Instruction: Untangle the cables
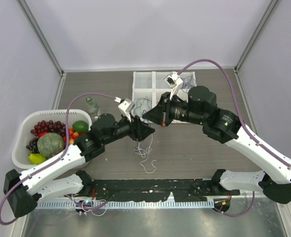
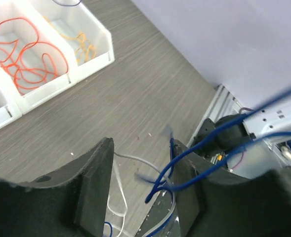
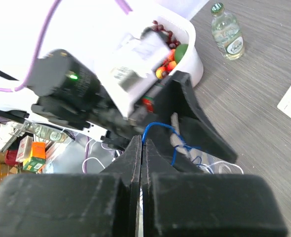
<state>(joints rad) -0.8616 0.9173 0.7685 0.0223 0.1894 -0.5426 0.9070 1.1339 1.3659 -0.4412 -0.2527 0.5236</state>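
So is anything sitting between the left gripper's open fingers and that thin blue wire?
Nothing visible does. The thin blue wire runs straight through the gap between the open black fingers of the left gripper, and the right gripper is shut on the same wire close by.

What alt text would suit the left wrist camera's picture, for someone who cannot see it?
Two black fingers of the left gripper stand apart, a thin blue cable looping through the gap between them above a grey wood-grain table. At upper left, a white plastic divided tray holds a red-orange cable and a yellow cable in separate compartments.
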